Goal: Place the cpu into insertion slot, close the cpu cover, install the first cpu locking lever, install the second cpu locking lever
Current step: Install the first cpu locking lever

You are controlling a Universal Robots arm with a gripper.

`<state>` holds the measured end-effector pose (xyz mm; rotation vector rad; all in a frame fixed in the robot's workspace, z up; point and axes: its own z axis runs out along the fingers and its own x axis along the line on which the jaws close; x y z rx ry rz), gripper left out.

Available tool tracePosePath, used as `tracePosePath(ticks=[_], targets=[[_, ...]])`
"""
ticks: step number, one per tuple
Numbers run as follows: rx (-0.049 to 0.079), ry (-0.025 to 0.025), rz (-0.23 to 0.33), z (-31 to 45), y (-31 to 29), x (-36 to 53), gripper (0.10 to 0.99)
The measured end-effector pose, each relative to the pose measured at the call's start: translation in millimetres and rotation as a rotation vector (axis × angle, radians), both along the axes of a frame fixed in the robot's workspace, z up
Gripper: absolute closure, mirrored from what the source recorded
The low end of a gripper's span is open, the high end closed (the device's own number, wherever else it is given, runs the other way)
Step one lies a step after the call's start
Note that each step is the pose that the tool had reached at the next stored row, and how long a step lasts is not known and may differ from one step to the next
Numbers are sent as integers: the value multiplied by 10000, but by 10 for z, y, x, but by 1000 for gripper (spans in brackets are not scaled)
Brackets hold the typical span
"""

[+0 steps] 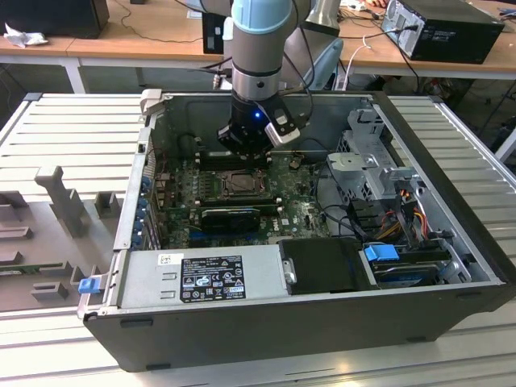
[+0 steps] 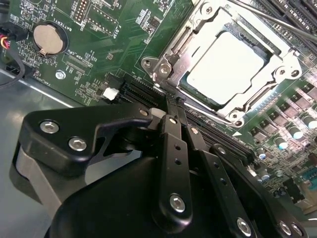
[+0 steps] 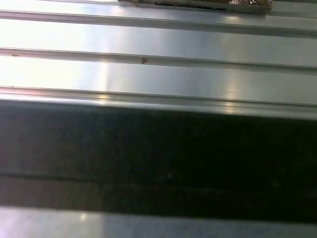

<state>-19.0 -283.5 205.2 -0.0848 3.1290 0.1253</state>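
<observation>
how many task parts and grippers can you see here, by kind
cpu: 1
cpu cover: 1, lying down over the cpu
insertion slot: 1
gripper: 1, beside the socket
Total: 4

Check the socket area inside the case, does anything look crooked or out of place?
Nothing stands out. The cpu lies flat and square in the insertion slot, with the cpu cover closed evenly around it. The tool sits just beside it.
</observation>
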Motion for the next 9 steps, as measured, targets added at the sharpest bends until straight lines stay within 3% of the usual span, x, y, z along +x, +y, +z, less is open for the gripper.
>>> tracePosePath(ticks=[4, 9], targets=[[-138, 0, 0, -10, -1, 0, 980], [-182, 1, -1, -41, -1, 3, 980]])
